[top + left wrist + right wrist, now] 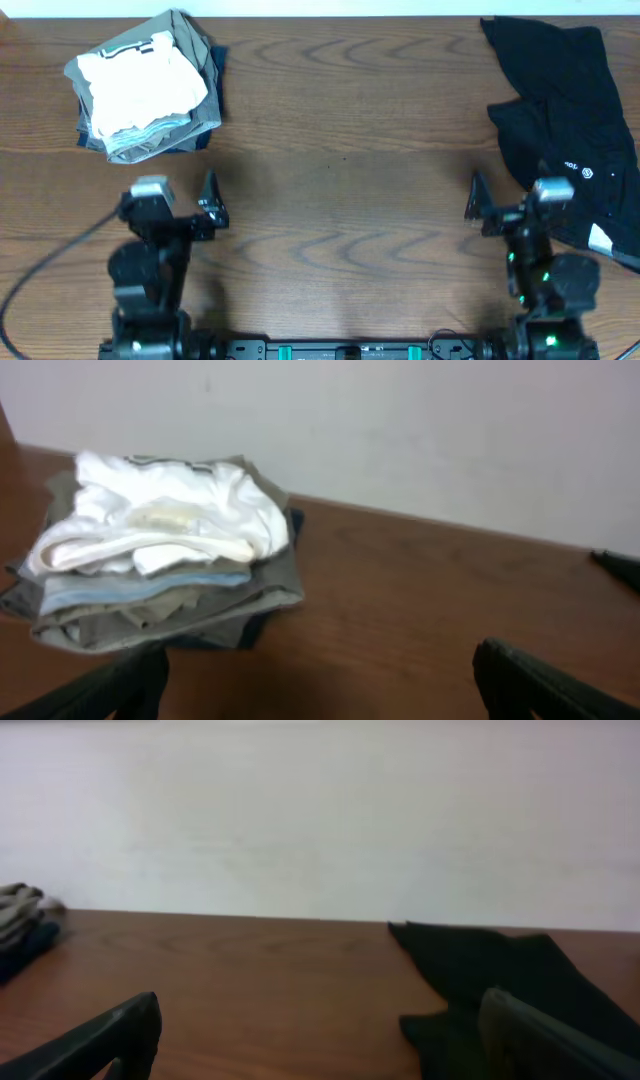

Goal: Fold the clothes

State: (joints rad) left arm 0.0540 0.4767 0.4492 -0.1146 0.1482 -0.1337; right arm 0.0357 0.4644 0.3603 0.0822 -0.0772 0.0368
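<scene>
One stack of folded garments (pixel 148 85), white on top, sits at the far left of the table (pixel 340 130); the left fingers (pixel 530 685) gape wide, holding nothing; the right fingers (pixel 110 1040) spread wide too, empty; one black garment (pixel 570 110) lies rumpled at the far right, unheld, white logo (pixel 585 172) and label (pixel 600 238) facing up.

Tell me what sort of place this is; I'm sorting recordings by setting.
Probably a lab bench set up for folding laundry: a wooden table against a plain wall, a folded stack, a crumpled black garment.
</scene>
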